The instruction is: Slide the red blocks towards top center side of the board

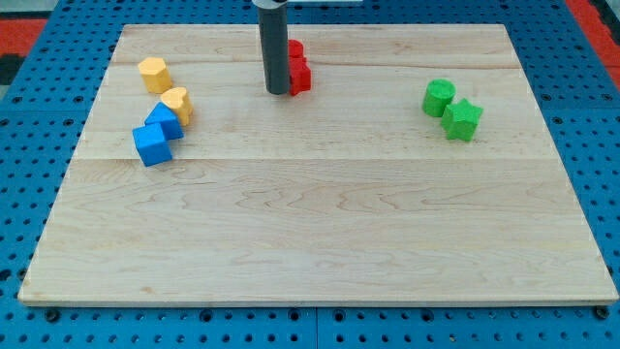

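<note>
Two red blocks stand at the view's top centre, partly hidden behind my rod: one (295, 50) farther up, the other (299, 77) just below it, touching it. Their shapes are hard to make out. My tip (277, 92) rests on the board right against the left side of the lower red block. The rod rises straight up out of the view's top.
The wooden board (320, 233) lies on a blue pegboard. At the view's left are a yellow hexagon block (153, 74), a yellow heart-like block (177, 103), and two blue blocks (165, 120) (152, 144). At the right are a green cylinder (438, 98) and a green star block (462, 119).
</note>
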